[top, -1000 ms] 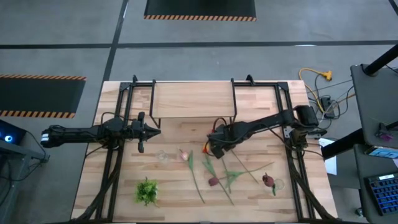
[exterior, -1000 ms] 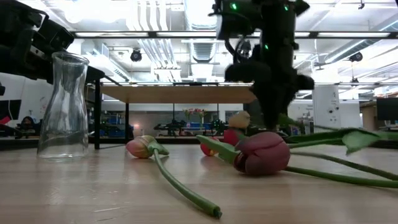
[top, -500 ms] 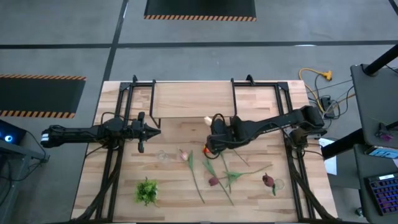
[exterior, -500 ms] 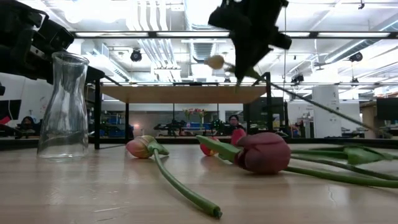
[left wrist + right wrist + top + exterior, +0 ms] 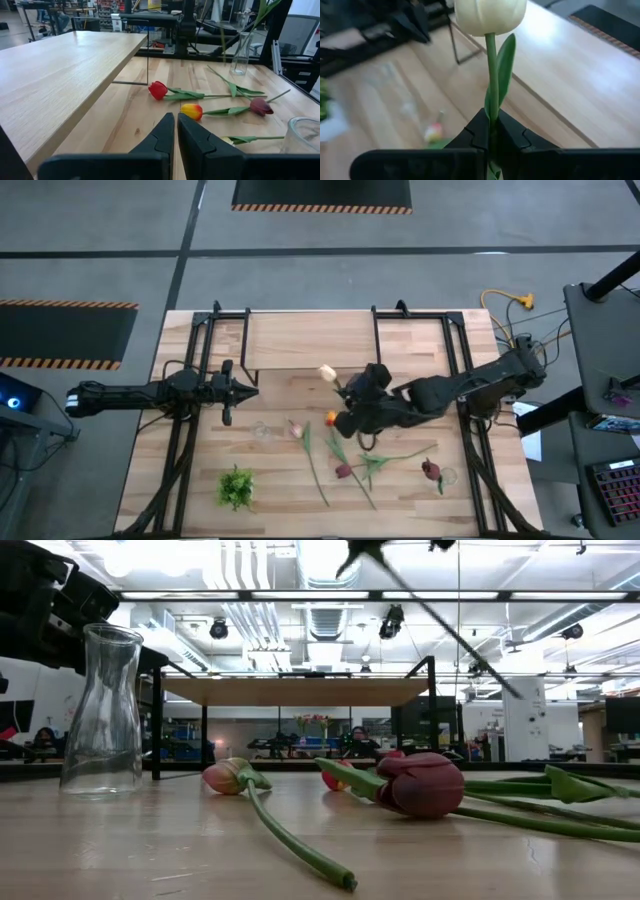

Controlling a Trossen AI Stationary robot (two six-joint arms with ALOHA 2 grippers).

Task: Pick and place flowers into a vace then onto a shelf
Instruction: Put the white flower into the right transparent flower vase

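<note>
1. The right gripper [image 5: 492, 131], at centre frame in the high view, pinches the cream tulip [image 5: 327, 373] high on its stem; the lower end could swing and miss the narrow-necked vase [image 5: 102, 710].
2. The left gripper [image 5: 176, 131], fingers narrowed to a slit, holds nothing and isn't steadying the vase; a nudge might tip it.

Closed left fingers [image 5: 165, 137] before shelf [image 5: 60, 65], red tulip [image 5: 158, 90], orange tulip [image 5: 191, 111].
</note>
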